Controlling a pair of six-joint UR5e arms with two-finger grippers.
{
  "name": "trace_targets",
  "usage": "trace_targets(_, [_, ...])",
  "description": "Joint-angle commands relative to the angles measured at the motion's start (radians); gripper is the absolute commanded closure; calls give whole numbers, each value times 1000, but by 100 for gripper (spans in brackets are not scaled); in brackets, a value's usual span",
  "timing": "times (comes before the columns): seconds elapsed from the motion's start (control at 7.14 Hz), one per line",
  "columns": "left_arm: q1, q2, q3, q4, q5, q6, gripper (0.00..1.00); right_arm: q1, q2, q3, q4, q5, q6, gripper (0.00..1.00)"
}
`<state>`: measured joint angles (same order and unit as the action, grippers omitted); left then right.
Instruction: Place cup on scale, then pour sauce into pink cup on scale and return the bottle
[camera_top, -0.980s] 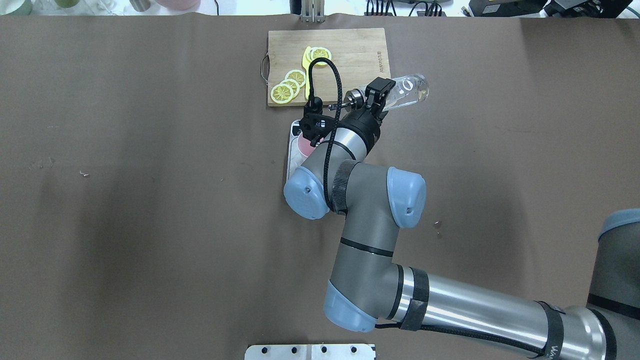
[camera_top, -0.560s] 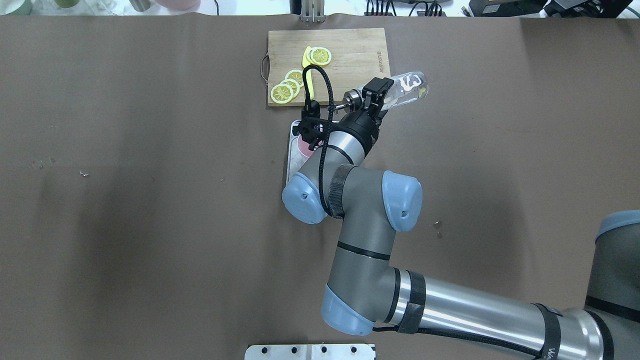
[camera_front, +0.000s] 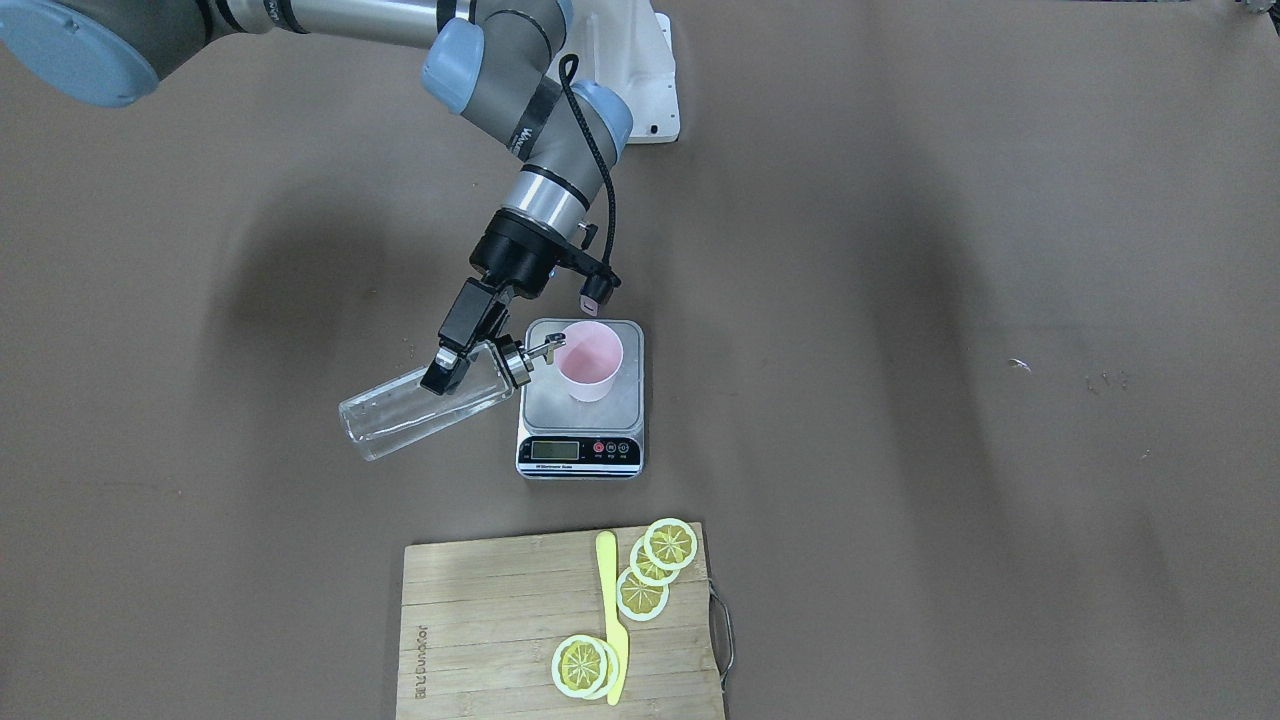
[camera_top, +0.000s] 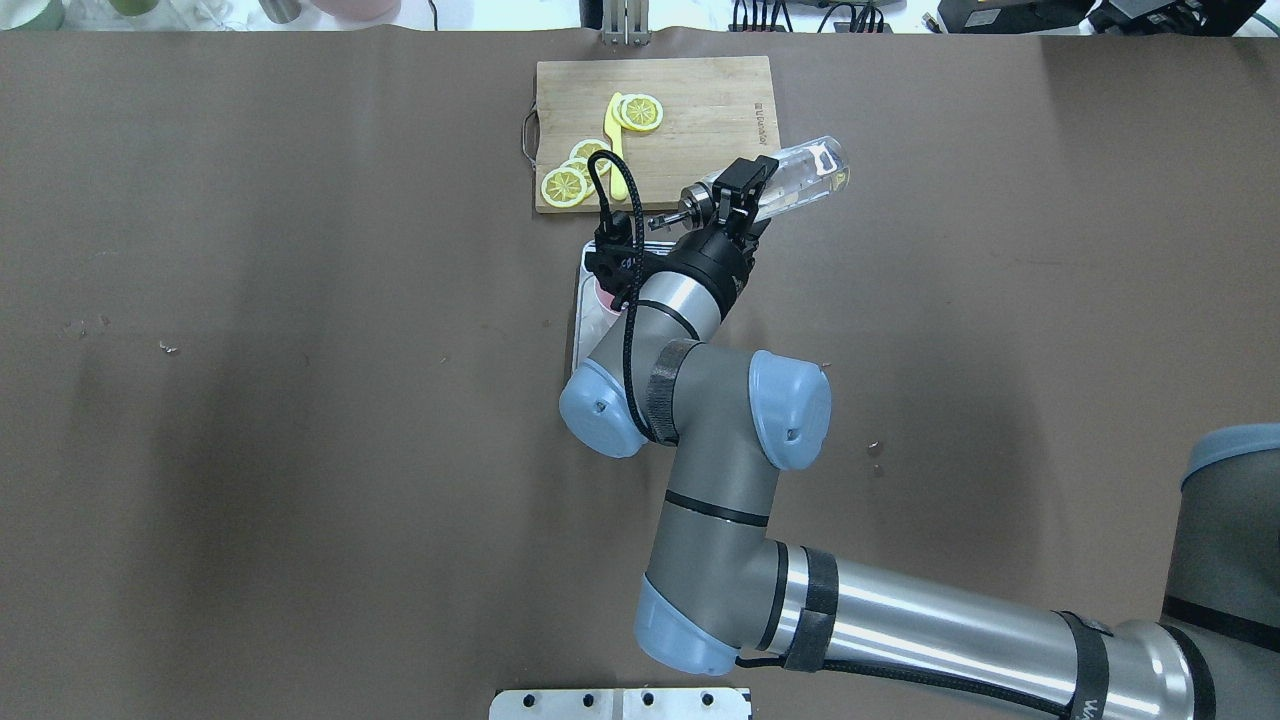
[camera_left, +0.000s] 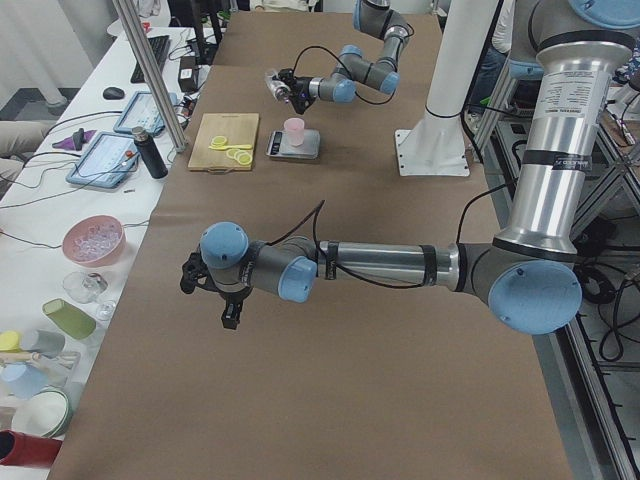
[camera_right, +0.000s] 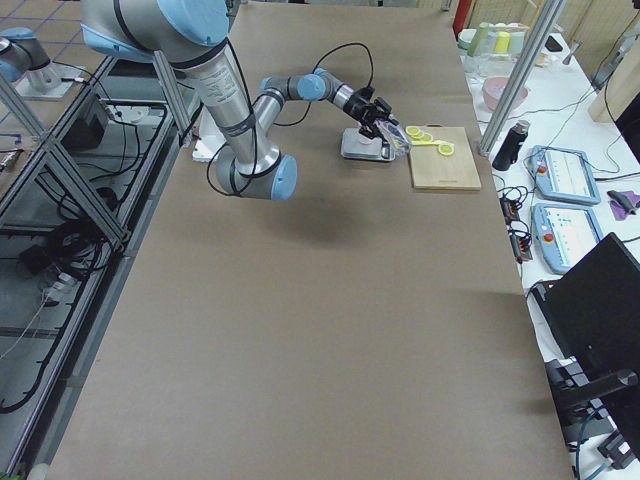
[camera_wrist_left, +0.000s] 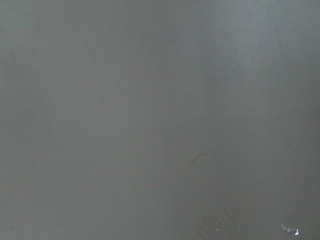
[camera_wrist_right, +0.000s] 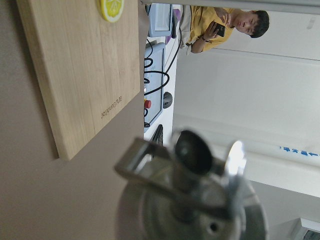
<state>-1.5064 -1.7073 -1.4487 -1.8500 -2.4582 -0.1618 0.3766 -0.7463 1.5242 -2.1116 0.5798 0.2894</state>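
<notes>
With the cup (camera_front: 589, 361) already standing on the scale (camera_front: 580, 452), the right gripper (camera_top: 745, 197) is clamping the bottle (camera_front: 400, 415), holding its spout tipped at the cup's rim (no stream showing, left gripper (camera_left: 229, 318) unreadable), so pouring and the return are remaining.

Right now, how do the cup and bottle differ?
Cup is opaque pink; bottle is clear glass with a chrome spout. Cup stands upright on the scale; bottle is tipped nearly flat in the air, spout at the cup's rim. Cup stands free; bottle is gripped by the right hand. Both are small vessels.
</notes>
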Motion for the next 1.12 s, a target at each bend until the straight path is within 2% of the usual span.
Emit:
trace_targets(0.0, [0, 0, 1, 0, -8, 1, 3, -5, 7, -12, -16, -24, 2, 100])
trace_targets(0.84, [0, 0, 5, 0, -13, 1, 3, -11, 7, -10, -33, -48, 4, 100])
trace_targets(0.98, [0, -2, 5, -2, -13, 1, 3, -11, 1, -10, -27, -35, 73, 100])
